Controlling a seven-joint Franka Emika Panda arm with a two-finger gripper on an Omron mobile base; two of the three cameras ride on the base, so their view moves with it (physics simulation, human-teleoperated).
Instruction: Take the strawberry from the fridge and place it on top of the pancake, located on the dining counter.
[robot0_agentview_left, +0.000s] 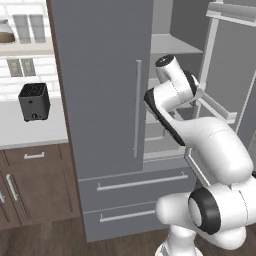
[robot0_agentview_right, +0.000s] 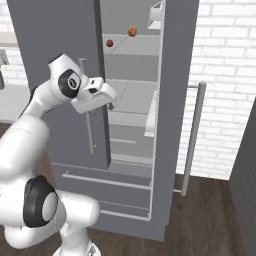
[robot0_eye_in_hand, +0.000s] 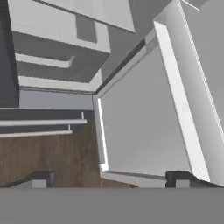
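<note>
The fridge (robot0_agentview_left: 105, 100) is a tall slab of matte grey, flat-faced and square-edged; its left door is shut and carries a slim silver bar handle (robot0_agentview_left: 136, 107), its right door (robot0_agentview_right: 177, 115) stands swung out, with another long silver bar on its outer face; two shallow drawers (robot0_agentview_left: 135, 197) with thin horizontal pulls sit below. Inside, pale grey shelves run in smooth, plain tiers; on an upper shelf lies the strawberry (robot0_agentview_right: 109, 43), a tiny dark red roundish fruit, with an orange round fruit (robot0_agentview_right: 132, 31) a little behind and to its right, the two apart.

The gripper (robot0_eye_in_hand: 111, 177) hangs at the mouth of the open compartment, lower than the fruit shelf, pointing downward; its two dark fingertips (robot0_eye_in_hand: 41, 178) stand spread wide with nothing between them; beneath them are the open door's inner ledges and the floor. The white, rounded arm (robot0_agentview_left: 210, 145) bends across the gap between shut door and open door, leaving open room above it.

The floor (robot0_agentview_right: 210, 215) is dark wood plank; a white brick wall (robot0_agentview_right: 225, 75) runs to the right; to the left, a white counter (robot0_agentview_left: 30, 127) over brown cabinets holds a boxy black toaster (robot0_agentview_left: 34, 101).
</note>
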